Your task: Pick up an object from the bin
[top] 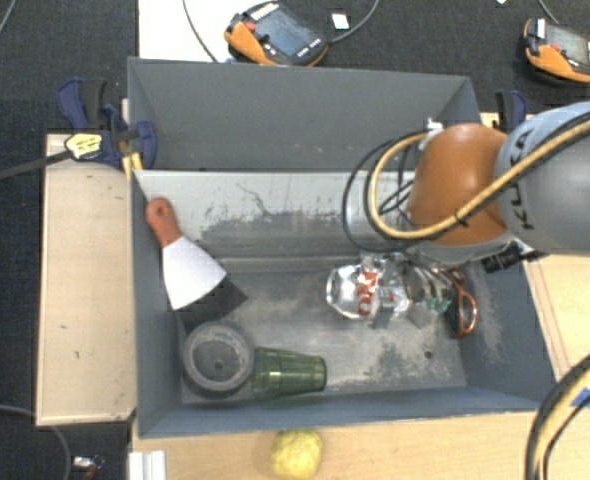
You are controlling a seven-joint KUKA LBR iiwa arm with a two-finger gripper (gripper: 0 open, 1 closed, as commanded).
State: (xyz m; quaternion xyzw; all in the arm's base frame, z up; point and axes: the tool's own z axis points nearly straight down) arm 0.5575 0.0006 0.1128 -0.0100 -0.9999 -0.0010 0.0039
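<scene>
Grey bin: crumpled silver wrapper beneath gripper

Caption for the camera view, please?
The gripper low in the right half of the grey metal bin; white-bladed orange-handled scraper, grey round cup and translucent green tumbler on its side lie left.

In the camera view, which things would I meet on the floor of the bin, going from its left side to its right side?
scraper with a white blade → grey round container → green cup lying on its side → crumpled silver wrapper, right under the arm.
</scene>
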